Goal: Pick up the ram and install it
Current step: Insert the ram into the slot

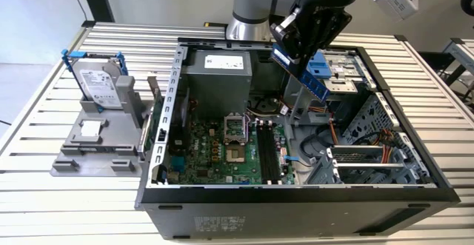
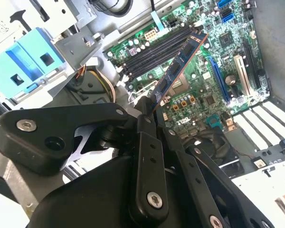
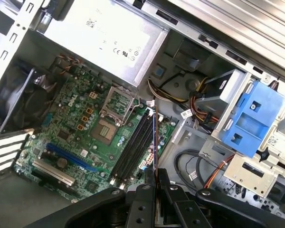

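Grip comes first: the tool (image 1: 295,50) is clamped near the middle of the ram (image 1: 303,73), black fingers pinching its flat faces. The stick juts out free in the air above the open case (image 1: 296,200), clear of everything inside.

In the first wrist view the ram (image 3: 155,137) shows edge-on as a thin line. It runs at a slant to the slots (image 3: 133,147) and just beside them in the picture. The second wrist view shows the ram (image 2: 178,64) slanting across the slots (image 2: 156,52).

To my eye, the step in hand is bringing the ram over a slot, and doing it well means three things:
- The long edge should be parallel to the slot, with no twist.
- The board should stand upright, not leaning.
- Pressure should be even, since a hold near the middle could let either end tip.

The loose cables beside the slots look like the nearest snag.

The ram is a narrow, stiff blue board with flat black chips and a coppery edge, and it looks brittle if bent. The slots are long black plastic channels lying side by side on the green motherboard (image 1: 215,156), which is crowded with small parts. The case is grey punched sheet metal with a black front wall, and it holds a plain metal power supply (image 3: 104,38). The tabletop (image 1: 66,200) is ribbed pale slats, and a silver drive (image 1: 100,84) stands in a grey holder to the exterior view's left.
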Controlling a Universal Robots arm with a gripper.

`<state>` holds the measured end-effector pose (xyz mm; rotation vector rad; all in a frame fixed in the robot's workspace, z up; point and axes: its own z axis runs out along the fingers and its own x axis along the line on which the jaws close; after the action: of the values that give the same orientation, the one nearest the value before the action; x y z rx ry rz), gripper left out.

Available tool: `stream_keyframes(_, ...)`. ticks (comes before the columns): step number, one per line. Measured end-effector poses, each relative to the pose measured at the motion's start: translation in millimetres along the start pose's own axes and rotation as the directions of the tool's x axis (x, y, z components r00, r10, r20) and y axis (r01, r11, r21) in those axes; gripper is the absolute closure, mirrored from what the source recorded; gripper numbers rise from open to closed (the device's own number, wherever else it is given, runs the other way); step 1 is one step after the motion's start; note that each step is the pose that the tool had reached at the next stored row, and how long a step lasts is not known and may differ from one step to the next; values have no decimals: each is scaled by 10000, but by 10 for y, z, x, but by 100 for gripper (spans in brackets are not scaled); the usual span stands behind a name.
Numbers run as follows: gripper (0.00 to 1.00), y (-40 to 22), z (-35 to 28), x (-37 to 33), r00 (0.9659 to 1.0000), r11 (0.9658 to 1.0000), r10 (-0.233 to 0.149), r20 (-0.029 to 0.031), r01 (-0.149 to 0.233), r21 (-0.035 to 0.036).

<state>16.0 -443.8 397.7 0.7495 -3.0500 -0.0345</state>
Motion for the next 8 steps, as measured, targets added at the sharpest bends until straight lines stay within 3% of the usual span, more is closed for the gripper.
stream_keyframes(8, 100, -3, 1, 2, 9980, 9980, 638, 13, -638, 3)
